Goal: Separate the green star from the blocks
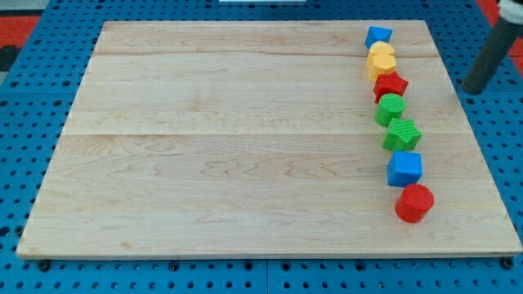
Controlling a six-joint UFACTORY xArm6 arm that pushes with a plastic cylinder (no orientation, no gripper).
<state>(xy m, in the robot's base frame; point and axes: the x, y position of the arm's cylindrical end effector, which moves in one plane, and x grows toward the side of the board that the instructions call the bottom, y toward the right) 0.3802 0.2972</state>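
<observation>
The green star (402, 134) lies in a column of blocks near the view's right side of the wooden board (229, 139). Above it sits a green cylinder (391, 108), touching it. Below it sits a blue cube (404, 168), touching or nearly touching it. My tip (473, 90) is the lower end of the dark rod at the view's right edge, just off the board's right side. It is to the right of and a little above the green star, clear of all blocks.
The column also holds a blue block (377, 36) at the top, a yellow block (381, 60), a red star (391, 84), and a red cylinder (414, 203) at the bottom. A blue pegboard (24, 122) surrounds the board.
</observation>
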